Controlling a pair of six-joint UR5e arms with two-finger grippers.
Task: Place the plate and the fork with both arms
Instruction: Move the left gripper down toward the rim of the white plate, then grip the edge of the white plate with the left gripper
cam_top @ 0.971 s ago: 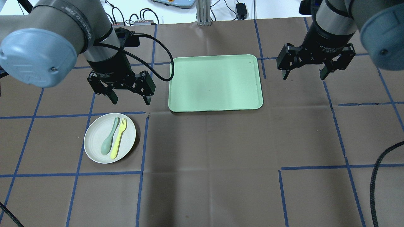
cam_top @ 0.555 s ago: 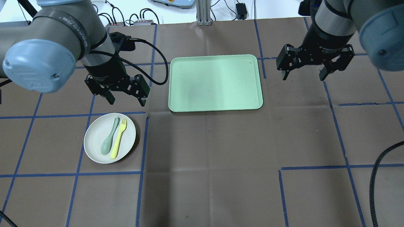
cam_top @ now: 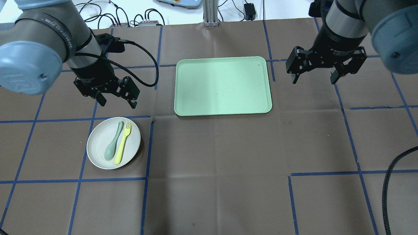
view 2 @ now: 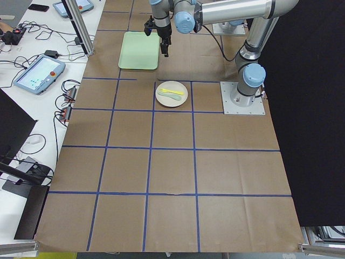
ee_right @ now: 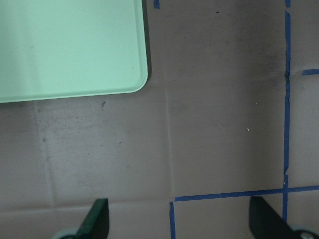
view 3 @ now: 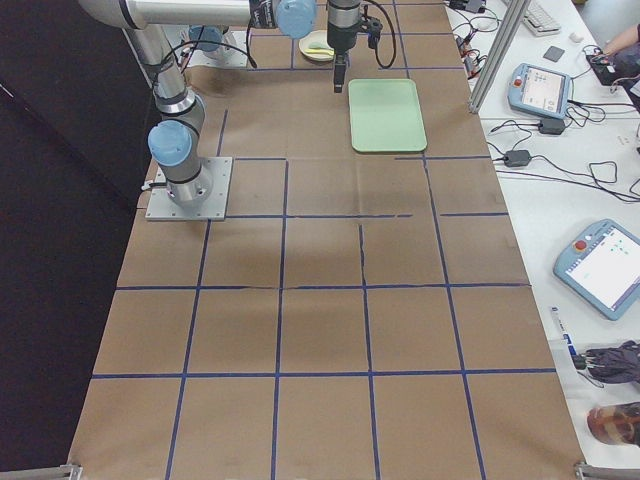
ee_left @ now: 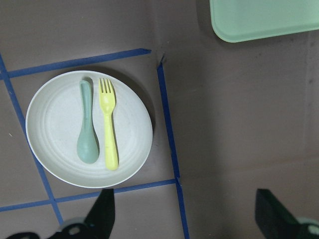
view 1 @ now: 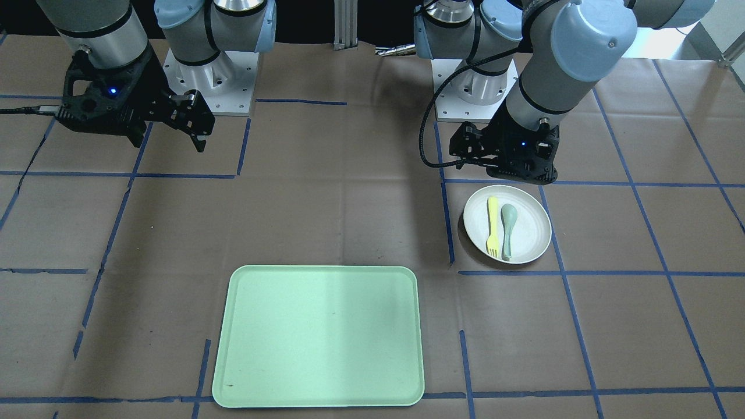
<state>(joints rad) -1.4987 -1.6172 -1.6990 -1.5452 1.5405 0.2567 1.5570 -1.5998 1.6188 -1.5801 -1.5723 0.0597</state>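
Note:
The off-white plate [cam_top: 98, 143] lies on the table at the left. It holds the pale-yellow fork [cam_top: 123, 143] and a grey-green spoon [cam_top: 113, 146] side by side. My left gripper [cam_top: 117, 104] is open and empty, and hangs in the air near the plate without touching it. Its wrist view shows the plate [ee_left: 55, 124], the fork [ee_left: 108, 127] and the spoon [ee_left: 87, 132] below its spread fingers [ee_left: 104, 214]. My right gripper [cam_top: 313, 80] is open and empty, above the table just right of the tray. The front view shows the plate [view 1: 532, 227] and the fork [view 1: 492, 227].
A mint-green rectangular tray [cam_top: 223, 85] with nothing on it lies at the table's middle back; its corner shows in the right wrist view [ee_right: 70, 50]. Blue tape lines cross the brown table cover. A black cable [cam_top: 388, 182] hangs at the right edge.
My left gripper has moved to the left, away from the tray, and stays open. The right arm has barely moved. Plate, fork and spoon have not moved.

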